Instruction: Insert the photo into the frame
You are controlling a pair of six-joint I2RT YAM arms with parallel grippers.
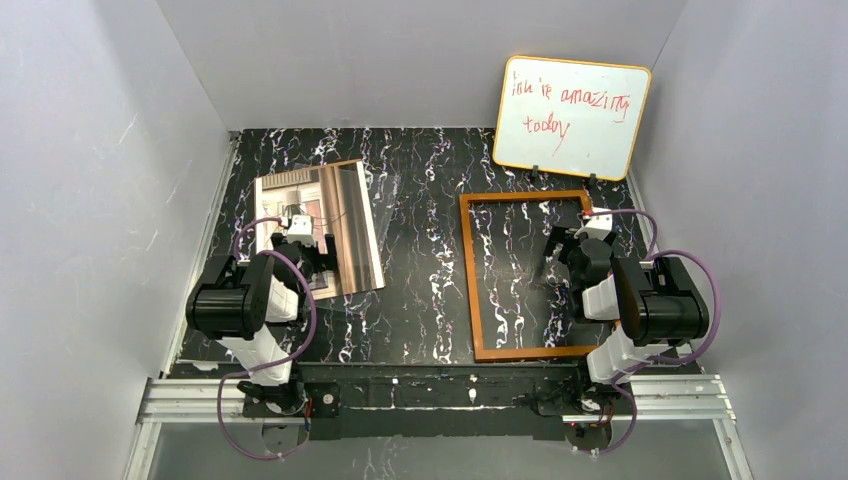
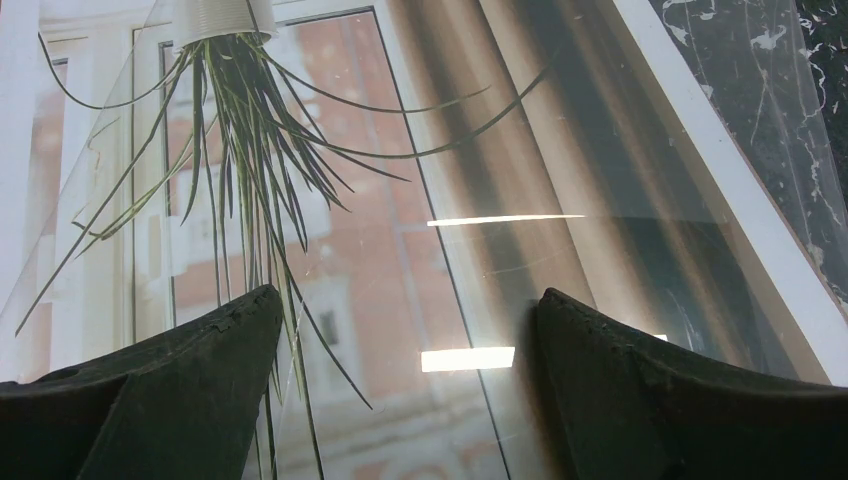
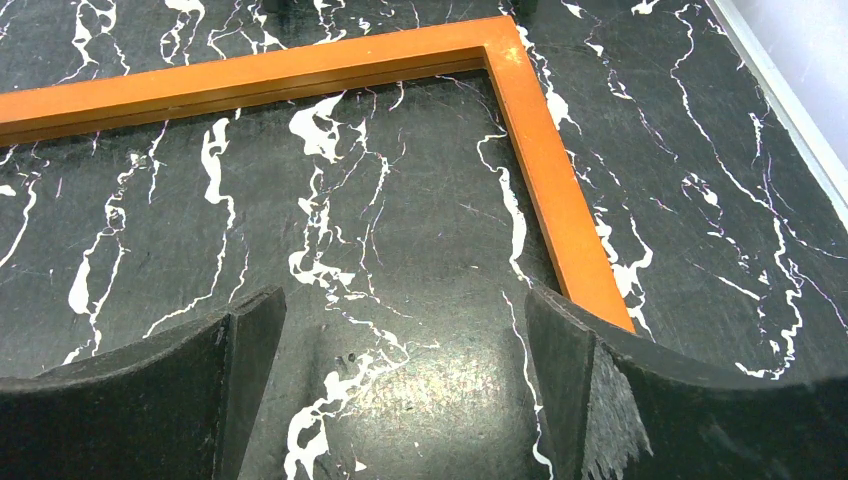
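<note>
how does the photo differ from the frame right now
The photo is a solid glossy sheet, on the left and turned askew. The frame is a thin orange outline, on the right and square to the table, whose marbling shows through it. Both are rectangular and lie on the table.

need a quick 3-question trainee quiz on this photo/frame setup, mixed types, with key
1. True or false: the photo already lies inside the frame.
2. Which arm's gripper hangs over the photo? A) left B) right C) neither
3. Fill in: the right gripper has its jaws ___.
Key: 1 false; 2 A, the left gripper; 3 open.
</note>
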